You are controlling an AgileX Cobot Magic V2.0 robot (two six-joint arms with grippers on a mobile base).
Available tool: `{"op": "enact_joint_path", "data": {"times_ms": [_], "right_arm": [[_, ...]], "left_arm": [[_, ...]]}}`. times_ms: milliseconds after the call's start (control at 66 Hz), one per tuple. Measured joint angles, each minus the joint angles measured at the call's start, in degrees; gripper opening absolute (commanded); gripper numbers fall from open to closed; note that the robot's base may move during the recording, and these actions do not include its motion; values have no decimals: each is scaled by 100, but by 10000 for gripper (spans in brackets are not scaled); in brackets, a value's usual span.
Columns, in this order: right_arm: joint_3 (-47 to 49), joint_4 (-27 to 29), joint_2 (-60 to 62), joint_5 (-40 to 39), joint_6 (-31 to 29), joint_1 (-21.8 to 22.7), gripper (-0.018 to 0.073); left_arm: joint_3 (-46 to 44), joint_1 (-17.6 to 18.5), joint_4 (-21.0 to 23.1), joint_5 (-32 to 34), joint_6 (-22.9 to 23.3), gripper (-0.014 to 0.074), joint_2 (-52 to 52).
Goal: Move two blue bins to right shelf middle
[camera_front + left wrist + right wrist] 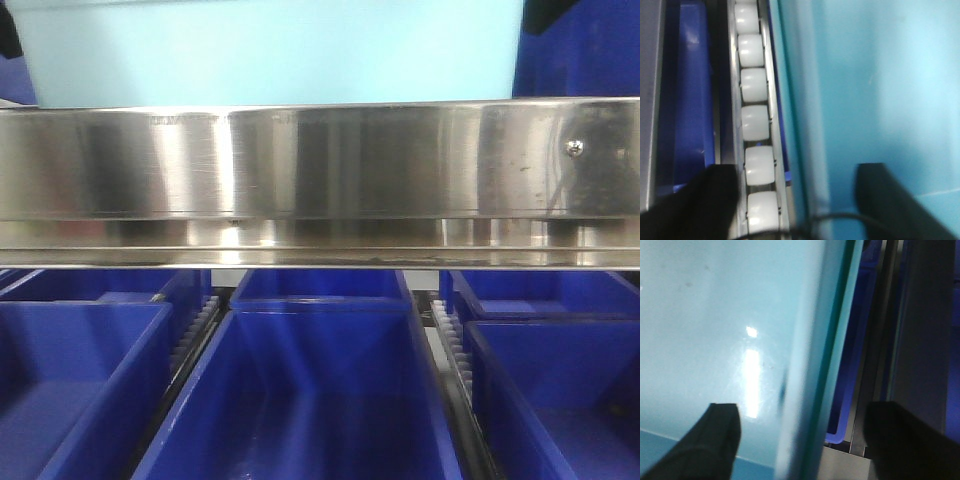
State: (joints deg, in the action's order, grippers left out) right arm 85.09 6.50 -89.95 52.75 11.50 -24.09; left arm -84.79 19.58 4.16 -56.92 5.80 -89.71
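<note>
**Operator:** Where is the bin?

**Spotter:** Your pale blue bin (pixel 270 50) runs across the top of the front view. The upper edge cuts it off, so you see only its lower wall. A steel shelf rail (pixel 320 170) fills the middle band and hides whatever the bin rests on. The black scraps (pixel 545 15) at the top corners are too cropped for you to name.

**Operator:** And my left gripper?

**Spotter:** Your left gripper (pixel 800 200) is spread wide. In its wrist view one black finger (pixel 705 200) sits at the lower left, beside a row of white rollers (pixel 755 122). The other sits at the lower right, inside the bin. The bin's wall runs up the frame between them. The view is blurred, so you cannot tell whether either finger touches the wall.

**Operator:** The right one?

**Spotter:** Your right gripper (pixel 802 440) is also spread. One finger at the lower left is over the bin's glossy inside. The other at the lower right is over the grey shelf frame (pixel 925 340). The wall passes between them, and again you cannot make out any contact.

**Operator:** What is below the rail?

**Spotter:** You see dark blue bins (pixel 320 390) side by side across the lower half of the front view, with roller tracks (pixel 450 345) between them. The bottom and side edges cut them off.
</note>
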Motion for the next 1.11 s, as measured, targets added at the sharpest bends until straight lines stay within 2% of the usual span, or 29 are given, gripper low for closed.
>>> {"op": "enact_joint_path", "data": {"times_ms": [182,212,606,743,1107], "right_arm": [[0,9,0,63,-11,0,-120],[0,22,0,63,-2,0,-170],[40,31,0,112,-2,0,-154],[246,34,72,301,10,0,-154],[1940,-178,201,303,-22,0,-154]], "left_arm": [[0,0,-12,-11,0,-114,0],[0,6,-12,-11,12,-109,0],[0,6,20,0,21,-111,13],[-126,6,65,-234,71,-111,93],[-2016,-12,84,-361,96,-111,292]]}}
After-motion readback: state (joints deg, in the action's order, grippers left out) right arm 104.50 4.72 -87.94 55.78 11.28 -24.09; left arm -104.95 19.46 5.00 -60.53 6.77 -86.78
